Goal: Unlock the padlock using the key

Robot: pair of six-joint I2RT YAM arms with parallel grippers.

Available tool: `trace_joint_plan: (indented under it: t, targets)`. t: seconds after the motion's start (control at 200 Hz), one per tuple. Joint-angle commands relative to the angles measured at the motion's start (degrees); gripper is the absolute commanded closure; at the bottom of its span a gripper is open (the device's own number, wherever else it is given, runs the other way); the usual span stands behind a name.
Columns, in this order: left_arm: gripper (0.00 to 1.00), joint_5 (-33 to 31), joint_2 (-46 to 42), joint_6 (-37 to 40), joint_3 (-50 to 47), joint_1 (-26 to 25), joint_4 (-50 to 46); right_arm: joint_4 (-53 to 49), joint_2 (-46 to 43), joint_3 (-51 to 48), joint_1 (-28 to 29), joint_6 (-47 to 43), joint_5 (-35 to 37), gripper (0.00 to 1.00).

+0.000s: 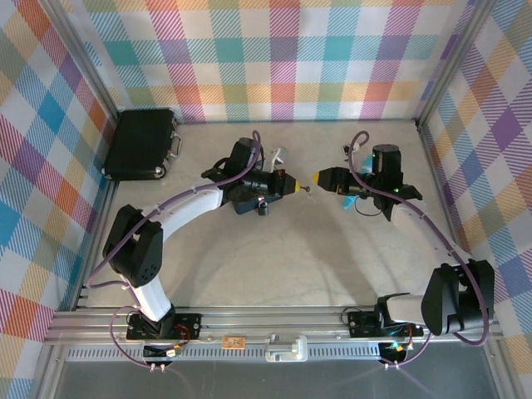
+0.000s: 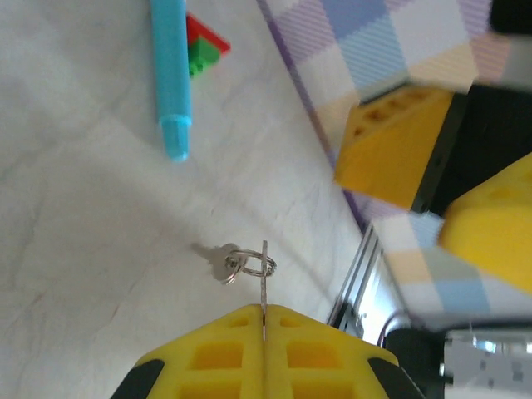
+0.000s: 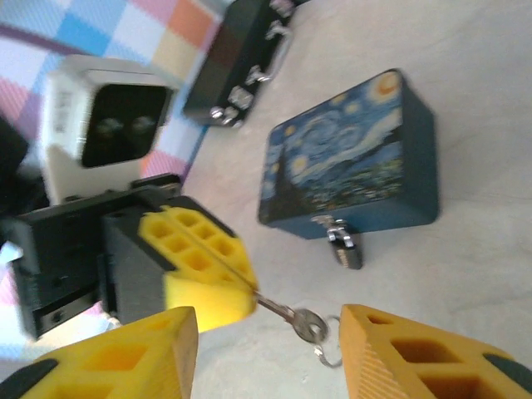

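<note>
Jaws of the left gripper [image 2: 263, 312] clamp the key [image 2: 263, 270] by its blade; the right gripper [image 3: 268, 328] is spread. Light, stiff, slippery: its head looks the best hold.

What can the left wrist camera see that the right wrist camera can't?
Left wrist view: a blue pen and red and green bricks. Right wrist view: the starry blue tin, the padlock by its clasp, and a black case. Both: the key pinched in the shut left gripper, with the open right gripper close by.
</note>
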Motion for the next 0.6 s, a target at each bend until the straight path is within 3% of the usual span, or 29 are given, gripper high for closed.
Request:
trace_joint_plan:
  t: [0.0,0.145,0.345,0.59]
  targets:
    - [1.00,6.35,-2.95,10.08,1.95,1.61,-10.33,-1.81,0.88,1.36,0.07,-5.79,-10.05,0.55]
    - [1.00,9.10,-5.06,10.37,0.24,3.14,-8.67,3.89,1.95,-1.77,0.66,-2.72,-15.01,0.59]
    - [1.00,11.37,-6.26,14.37,1.05,3.76,-10.94,6.52,2.52,-4.85,4.82,-2.35,-13.99,0.59]
    - [1.00,12.69,-6.78,15.65,1.00,4.11,-12.43,9.00,2.40,-5.43,5.18,-1.20,-14.24,0.62]
